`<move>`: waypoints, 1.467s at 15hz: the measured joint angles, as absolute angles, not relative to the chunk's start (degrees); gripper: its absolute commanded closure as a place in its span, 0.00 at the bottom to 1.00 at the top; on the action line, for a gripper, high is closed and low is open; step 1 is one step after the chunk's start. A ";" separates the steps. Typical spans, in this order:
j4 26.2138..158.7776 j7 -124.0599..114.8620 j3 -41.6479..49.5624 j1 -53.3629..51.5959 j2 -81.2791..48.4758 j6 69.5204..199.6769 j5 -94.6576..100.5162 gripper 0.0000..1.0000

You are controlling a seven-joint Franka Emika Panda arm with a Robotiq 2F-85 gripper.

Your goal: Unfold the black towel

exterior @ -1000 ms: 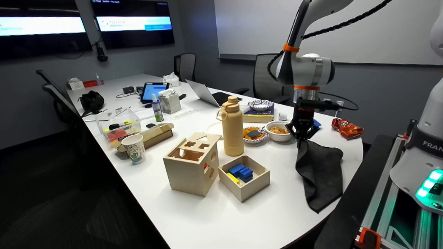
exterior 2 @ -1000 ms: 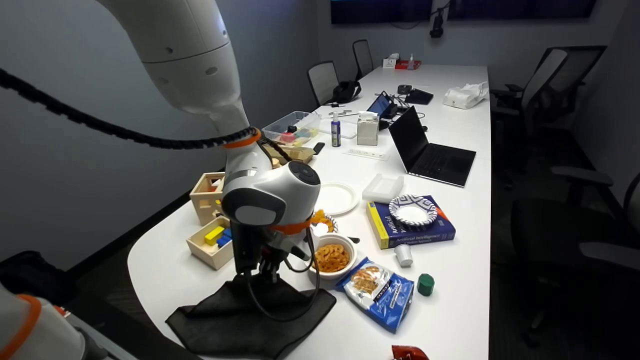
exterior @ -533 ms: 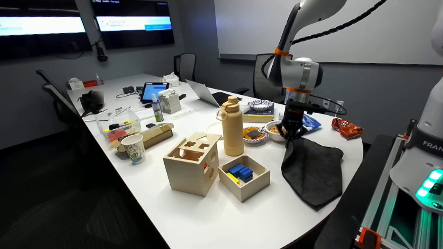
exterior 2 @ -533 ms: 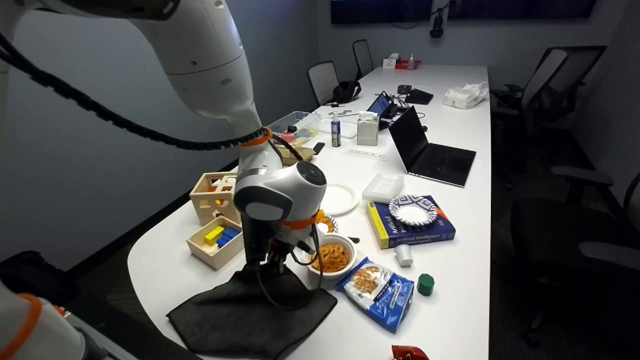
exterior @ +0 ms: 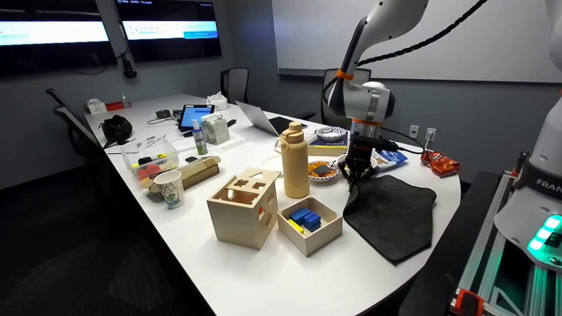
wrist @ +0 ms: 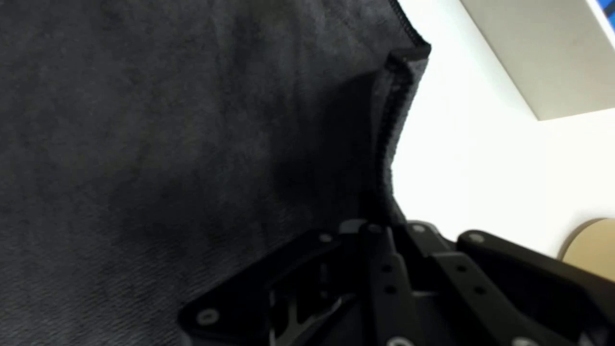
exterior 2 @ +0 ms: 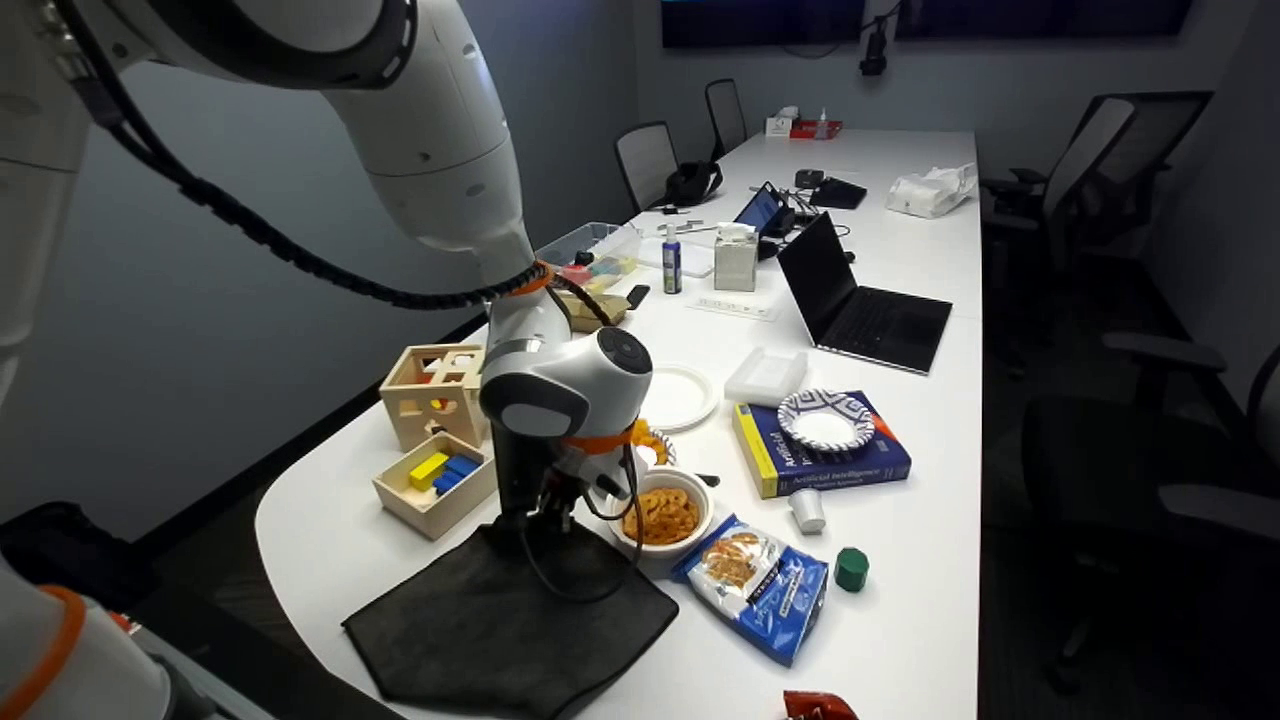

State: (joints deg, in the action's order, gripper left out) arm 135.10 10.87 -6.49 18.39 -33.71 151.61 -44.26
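The black two-fingered claw (wrist: pixel 388 226) pinched an edge of the broad black cloth towel (exterior: pixel 393 219), which lay toward the robot's white base (exterior: pixel 524 208).

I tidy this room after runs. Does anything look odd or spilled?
Nothing looks spilled. In both exterior views a patterned bowl sits on a book, an unusual place for it. The towel curls up along one edge, but the gripper pinches it there, which fits unfolding.
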 measured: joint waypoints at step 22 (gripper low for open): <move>128.71 26.58 -8.16 18.44 -38.60 145.75 -56.93 0.00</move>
State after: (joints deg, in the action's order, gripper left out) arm 128.71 26.58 -8.16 18.44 -38.60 145.75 -56.93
